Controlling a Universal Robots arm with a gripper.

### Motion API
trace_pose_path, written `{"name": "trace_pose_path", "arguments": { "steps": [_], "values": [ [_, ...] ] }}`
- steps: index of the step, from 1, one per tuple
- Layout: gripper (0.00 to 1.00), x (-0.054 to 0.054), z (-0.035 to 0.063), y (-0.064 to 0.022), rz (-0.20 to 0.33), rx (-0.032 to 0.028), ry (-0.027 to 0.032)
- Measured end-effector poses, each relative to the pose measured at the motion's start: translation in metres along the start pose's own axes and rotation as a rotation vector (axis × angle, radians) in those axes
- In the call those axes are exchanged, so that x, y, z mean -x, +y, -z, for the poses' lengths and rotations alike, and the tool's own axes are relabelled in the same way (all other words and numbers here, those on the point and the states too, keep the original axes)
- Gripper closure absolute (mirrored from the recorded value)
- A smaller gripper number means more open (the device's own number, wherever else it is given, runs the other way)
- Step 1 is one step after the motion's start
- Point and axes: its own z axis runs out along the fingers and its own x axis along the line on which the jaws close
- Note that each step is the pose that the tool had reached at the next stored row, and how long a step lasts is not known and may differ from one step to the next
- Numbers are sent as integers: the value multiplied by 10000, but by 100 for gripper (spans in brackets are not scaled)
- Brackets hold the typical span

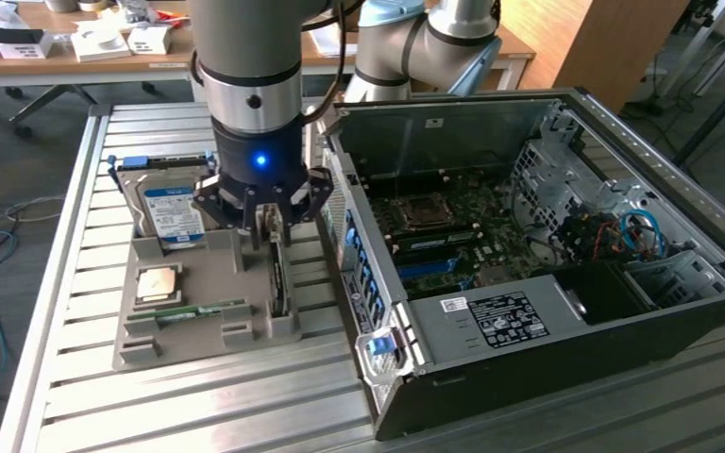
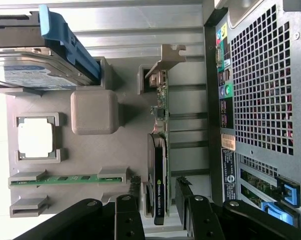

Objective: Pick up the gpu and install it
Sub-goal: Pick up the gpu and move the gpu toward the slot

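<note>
gripper (image 2: 159, 199) open, astride gpu (image 2: 158, 170), seemingly not touching | tray (image 2: 125, 150) holds gpu, hard drive (image 2: 35, 75), memory stick (image 2: 65, 178)

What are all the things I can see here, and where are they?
gpu: one, green with black fan, standing on edge in the grey holder
hard drive: one, blue-white label, upright in the holder
processor chip: one, silver, flat in the holder
memory stick: one, green, lying in the holder
holder: one, grey, on the table beside the case
computer case: one, black, open, at the exterior view's right
table: one, silver slats, under everything
arm: one, silver-grey, above the holder
gripper: one, black, open, fingers either side of the gpu
</note>
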Motion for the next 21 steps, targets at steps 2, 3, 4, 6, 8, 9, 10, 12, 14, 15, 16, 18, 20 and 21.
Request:
{"name": "trace_pose_path", "arguments": {
  "steps": [2, 3, 4, 6, 8, 9, 10, 12, 14, 15, 16, 18, 20, 21],
  "values": [
    [58, 8, 0, 0, -2, 0, 3],
    [58, 13, 0, 0, -1, 0, 5],
    [58, 21, 0, 0, -1, -1, 8],
    [58, 29, -1, 0, -2, -2, 10],
    [58, 29, -16, 0, -3, 0, 9],
    [58, 29, -29, -1, -3, 0, 9],
    [58, 28, -45, -2, -2, -1, 10],
    [58, 28, -75, -4, -2, -1, 10],
    [58, 27, -103, -5, -2, -2, 10],
    [58, 26, -162, -8, -2, -1, 10],
    [58, 24, -227, -11, -2, 0, 10],
    [58, 22, -326, -16, -2, -2, 10],
    [58, 22, -351, -17, -1, -1, 10],
    [58, 22, -356, -17, -2, -1, 10]
  ]
}}
